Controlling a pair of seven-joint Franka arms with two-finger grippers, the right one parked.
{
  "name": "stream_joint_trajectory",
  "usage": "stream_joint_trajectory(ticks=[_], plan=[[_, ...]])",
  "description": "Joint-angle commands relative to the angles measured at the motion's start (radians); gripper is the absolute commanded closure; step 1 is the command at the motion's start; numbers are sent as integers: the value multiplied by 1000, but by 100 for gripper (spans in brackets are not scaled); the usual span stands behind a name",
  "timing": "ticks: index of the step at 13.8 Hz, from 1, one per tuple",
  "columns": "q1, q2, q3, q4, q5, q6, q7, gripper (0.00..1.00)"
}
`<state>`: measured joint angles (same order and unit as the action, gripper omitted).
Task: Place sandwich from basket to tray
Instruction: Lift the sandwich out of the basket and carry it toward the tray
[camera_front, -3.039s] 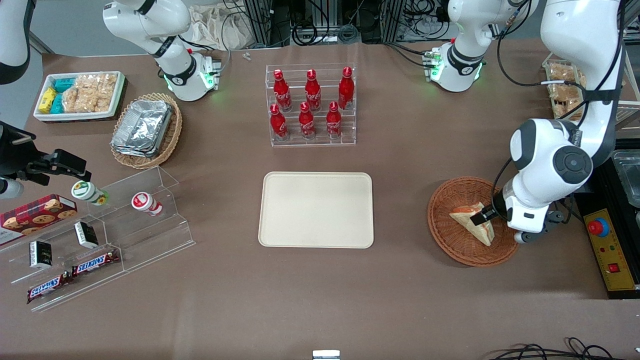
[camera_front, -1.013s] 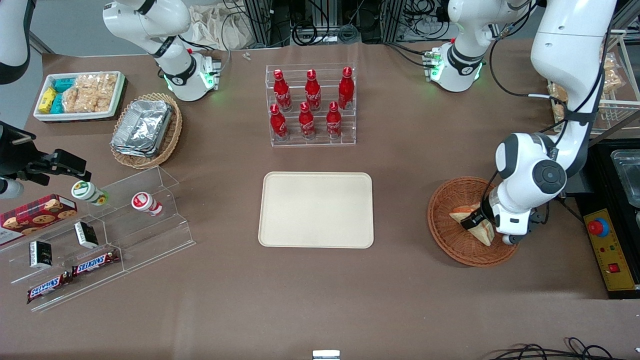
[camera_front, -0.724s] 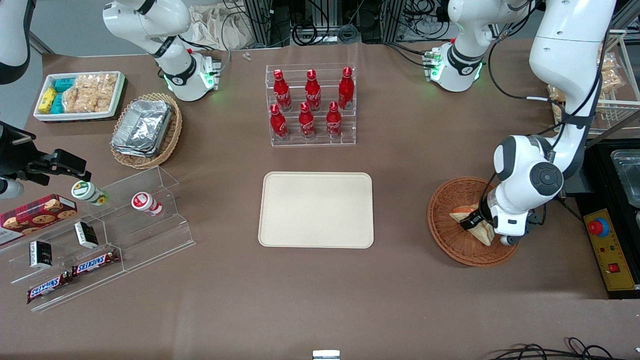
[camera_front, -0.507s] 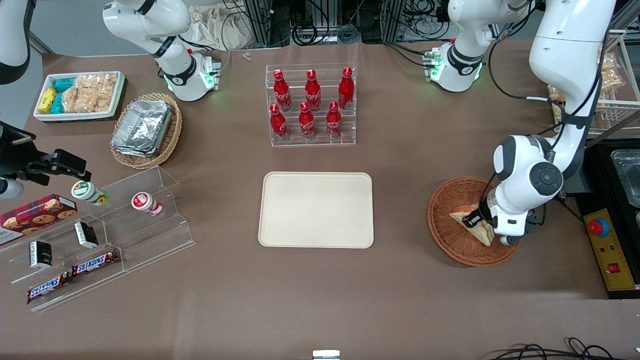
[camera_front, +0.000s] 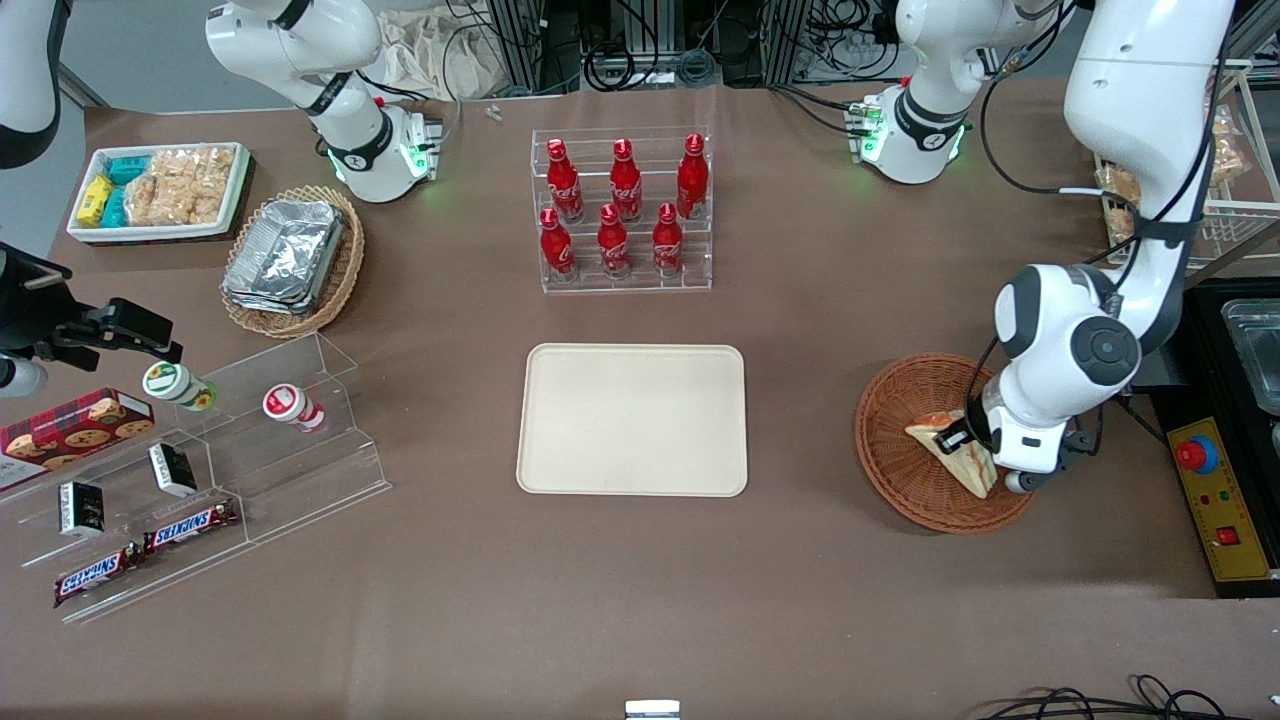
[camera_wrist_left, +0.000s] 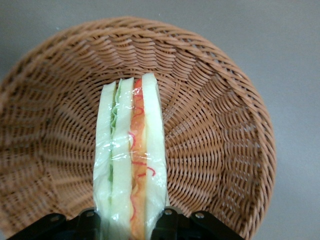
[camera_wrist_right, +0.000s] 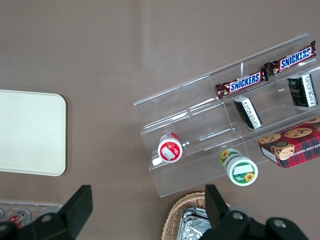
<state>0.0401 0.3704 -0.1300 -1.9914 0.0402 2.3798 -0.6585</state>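
Hand (camera_front: 962, 437) down in basket (camera_front: 900, 470), clenched on sandwich (camera_front: 955, 455); in the wrist view both fingers (camera_wrist_left: 167, 220) press the bread's two faces, filling edge up. Sandwich inside basket, tilted, toward the rim's 3 o'clock as the front camera sees it. Tray (camera_front: 632, 420) flat on tabletop (camera_front: 640, 600), at basket's 9 o'clock, well apart.

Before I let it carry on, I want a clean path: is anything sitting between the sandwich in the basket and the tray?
Nothing visible does. The gripper is shut on the sandwich in the basket, and only bare tablecloth lies between the basket and the tray.
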Motion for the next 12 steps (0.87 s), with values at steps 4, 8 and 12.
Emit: stream_joint_trajectory(ticks=[4,8,12], plan=[[0,-87,-2,299,12,-477,178,100],[-14,-77,-10,517,10,-695,354,100],[-13,-74,-155,548,78,-715,350,100]])
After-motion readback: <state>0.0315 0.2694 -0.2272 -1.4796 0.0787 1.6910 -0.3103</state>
